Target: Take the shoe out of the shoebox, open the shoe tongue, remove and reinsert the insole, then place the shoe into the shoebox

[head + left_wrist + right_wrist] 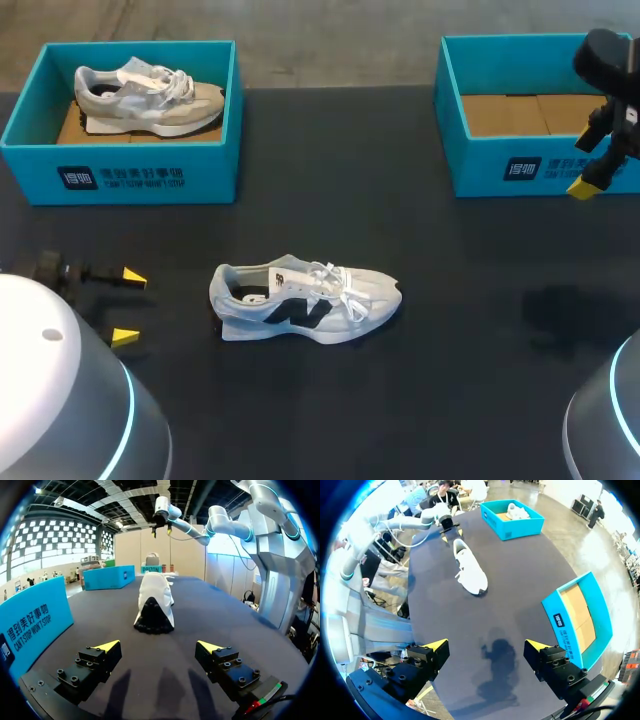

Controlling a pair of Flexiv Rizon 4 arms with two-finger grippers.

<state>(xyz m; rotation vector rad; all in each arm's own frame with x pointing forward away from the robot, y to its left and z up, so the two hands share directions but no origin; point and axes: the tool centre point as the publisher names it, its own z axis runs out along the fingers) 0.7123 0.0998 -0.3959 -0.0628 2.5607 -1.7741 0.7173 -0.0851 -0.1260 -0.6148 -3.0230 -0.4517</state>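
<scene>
A white shoe (pixel 305 301) with a black side mark lies on its sole in the middle of the dark table, toe to the right. My left gripper (pixel 128 308) stands open just left of its heel, low over the table. In the left wrist view the shoe (pixel 155 600) sits ahead of the open left gripper (pixel 159 647), heel towards it, nothing between the fingers. My right gripper (pixel 590 175) hangs open, high over the bare table in front of the empty teal shoebox (pixel 500 165). From above, the right wrist view shows the shoe (pixel 470 570), far ahead of the right gripper (pixel 487 645), and the empty shoebox (pixel 580 620).
A second teal shoebox (pixel 130 175) at the back left holds a grey and beige shoe (pixel 150 95). This box (pixel 30 625) stands close beside my left gripper. Bare table surface (pixel 480 330) lies between the white shoe and the right side.
</scene>
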